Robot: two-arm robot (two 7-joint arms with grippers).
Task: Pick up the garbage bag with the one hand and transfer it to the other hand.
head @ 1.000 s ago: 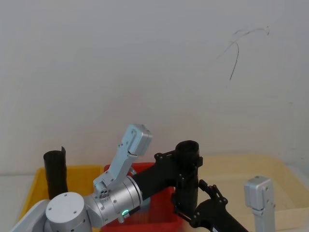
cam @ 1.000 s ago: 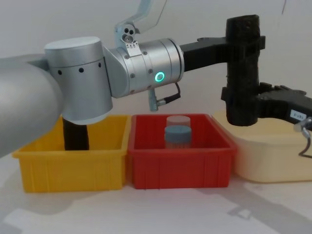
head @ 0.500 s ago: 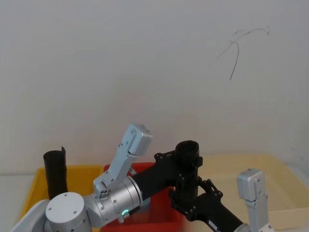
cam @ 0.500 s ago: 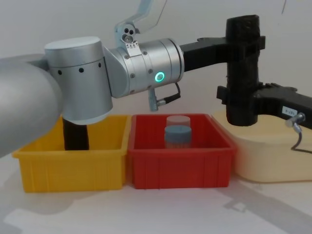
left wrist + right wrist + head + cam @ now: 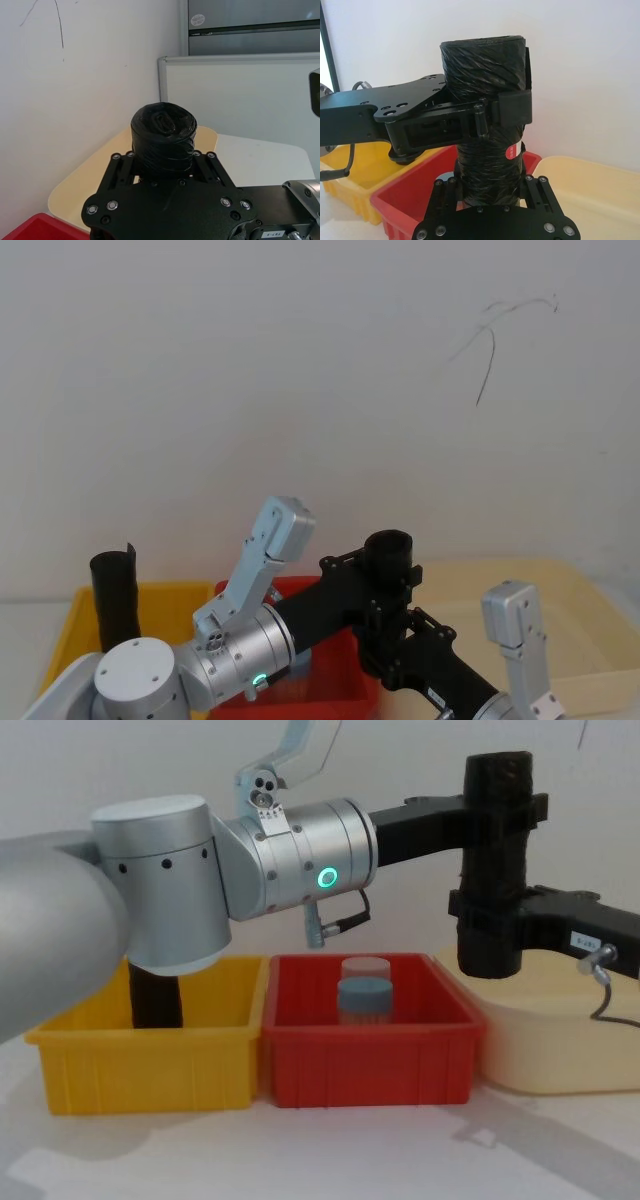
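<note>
The garbage bag (image 5: 495, 860) is an upright black crinkled roll held in the air above the gap between the red bin and the cream tub. My left gripper (image 5: 500, 815), on the green-ringed silver wrist, is shut on the bag's upper half. In the left wrist view the bag's (image 5: 162, 132) rolled top rises between that gripper's (image 5: 162, 165) jaws. My right gripper (image 5: 485, 915), the one with the white label, reaches in from the right. It is shut, with one jaw on each side of the bag's lower half. In the right wrist view the right gripper (image 5: 490, 185) sits close around the bag (image 5: 487, 65).
Under the arms a yellow bin (image 5: 150, 1060) holds another black roll (image 5: 155, 1000). A red bin (image 5: 365, 1060) holds two lidded jars (image 5: 365, 995). A cream tub (image 5: 560, 1040) stands at the right. A white wall is close behind.
My right gripper has slid left until its jaws surround the bag's lower half, and the bag's bottom has shifted slightly left. The left arm has stayed still, holding the bag.
</note>
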